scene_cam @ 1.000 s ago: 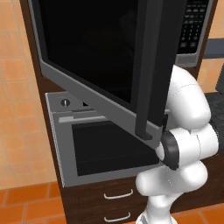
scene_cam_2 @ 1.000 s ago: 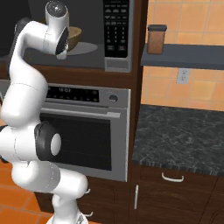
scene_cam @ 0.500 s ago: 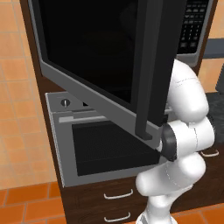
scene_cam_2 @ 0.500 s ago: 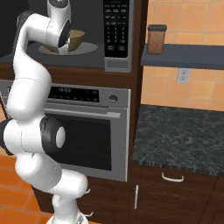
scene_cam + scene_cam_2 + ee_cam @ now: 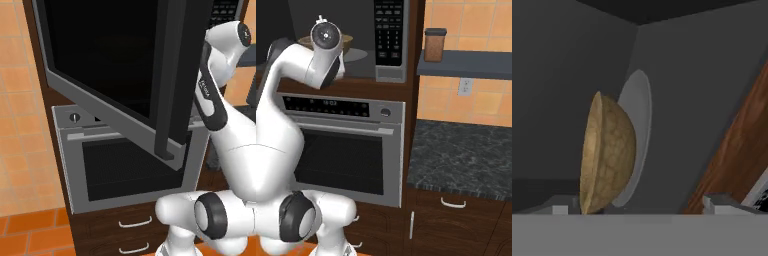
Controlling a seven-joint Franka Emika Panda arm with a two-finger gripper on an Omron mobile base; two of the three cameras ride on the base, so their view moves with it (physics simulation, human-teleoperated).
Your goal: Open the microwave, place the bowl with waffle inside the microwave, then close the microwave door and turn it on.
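Microwave door (image 5: pixel 115 65) swung wide open. Bowl with waffle (image 5: pixel 607 155) already on turntable plate (image 5: pixel 638 115) inside microwave (image 5: pixel 356 40). Gripper (image 5: pixel 642 207) fingers apart, holding nothing. Left: close door, start via keypad (image 5: pixel 389 35).

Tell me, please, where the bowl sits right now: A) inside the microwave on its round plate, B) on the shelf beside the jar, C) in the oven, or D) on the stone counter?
A: the bowl rests on the grey round plate inside the microwave, whose door is swung open.
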